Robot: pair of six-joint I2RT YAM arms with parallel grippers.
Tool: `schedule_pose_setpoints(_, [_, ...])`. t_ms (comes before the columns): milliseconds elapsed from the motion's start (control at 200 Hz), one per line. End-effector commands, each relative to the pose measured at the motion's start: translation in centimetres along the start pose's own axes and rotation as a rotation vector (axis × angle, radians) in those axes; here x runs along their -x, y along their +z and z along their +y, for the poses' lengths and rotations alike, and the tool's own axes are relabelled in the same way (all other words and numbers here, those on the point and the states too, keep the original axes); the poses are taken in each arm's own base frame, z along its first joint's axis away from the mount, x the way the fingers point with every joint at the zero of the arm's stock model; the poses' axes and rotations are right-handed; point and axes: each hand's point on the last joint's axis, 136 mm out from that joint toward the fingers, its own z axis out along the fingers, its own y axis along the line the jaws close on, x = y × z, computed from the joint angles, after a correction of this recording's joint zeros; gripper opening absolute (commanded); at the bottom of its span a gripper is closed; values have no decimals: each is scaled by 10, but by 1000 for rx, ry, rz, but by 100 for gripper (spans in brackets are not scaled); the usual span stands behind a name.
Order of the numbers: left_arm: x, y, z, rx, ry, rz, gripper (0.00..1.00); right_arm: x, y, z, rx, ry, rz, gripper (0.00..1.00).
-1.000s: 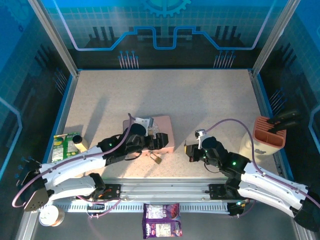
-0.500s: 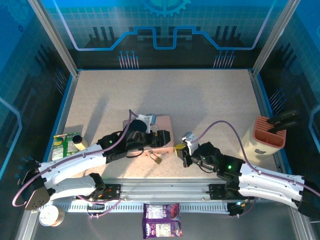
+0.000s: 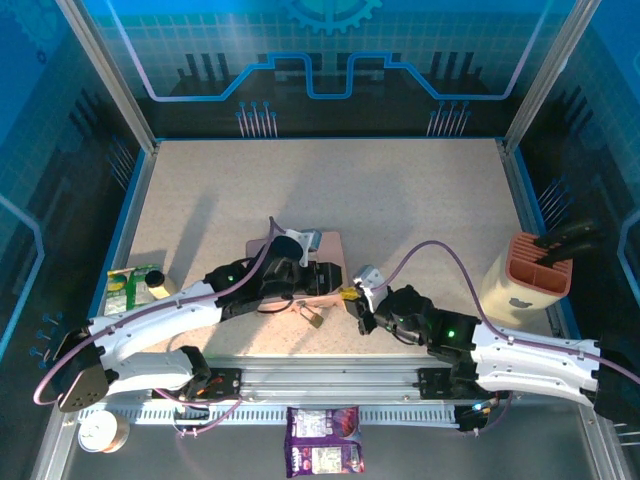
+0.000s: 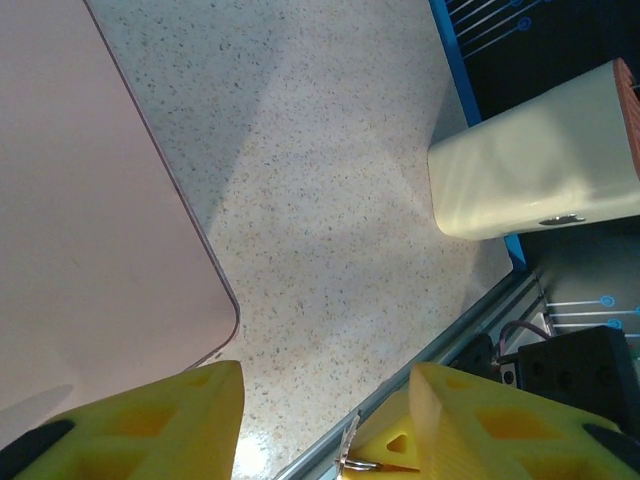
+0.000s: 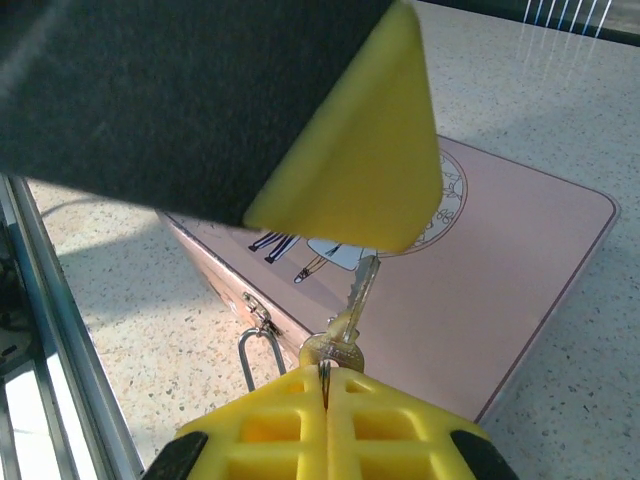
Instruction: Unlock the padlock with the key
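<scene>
1. Right claw (image 5: 325,388): the two yellow fingers are pressed together and clamped on the head of the key (image 5: 350,310). The key blade points away from the claw and sits above the near edge of the pink tin (image 5: 500,270). The blade tip reaches the lower edge of a yellow pad (image 5: 350,170) of the left claw. Whether the two touch cannot be told.

2. Left claw (image 4: 325,420): the fingers stand apart with the key between them. In the left wrist view the claw hangs over the rounded corner of the pink tin, with bare worktop (image 4: 330,200) under the gap.

3. Padlock (image 3: 314,319): in the top view the brass body lies on the worktop, just in front of the near edge of the tin and just beside the right claw. In the right wrist view its thin silver shackle (image 5: 247,352) sits at the small clasp on the tin's front wall. The body is hidden behind the right claw's fingers.

4. Surroundings: a cream holder (image 3: 515,285) with a terracotta insert stands at the right edge of the worktop, well apart from the tin.
</scene>
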Motion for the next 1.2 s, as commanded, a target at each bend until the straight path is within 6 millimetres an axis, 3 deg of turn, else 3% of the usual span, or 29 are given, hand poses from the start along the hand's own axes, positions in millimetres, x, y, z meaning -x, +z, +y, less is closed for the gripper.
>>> schedule_pose_setpoints(0, [1,-1,-13,-38,2,17,45,28,-2,6,3,-4,-85,0])
schedule_pose_setpoints(325, [0,0,-15,-53,0,22,37,30,-2,7,9,2,-91,0])
schedule_pose_setpoints(860, [0,4,-19,-92,-37,7,15,30,-2,5,-10,7,-88,0])
schedule_pose_setpoints(956, [1,4,-14,-83,-55,-8,8,29,-1,3,-17,10,-86,0])
schedule_pose_setpoints(1196, [0,5,-8,-72,-82,-24,1,33,-3,1,-27,41,-100,0])
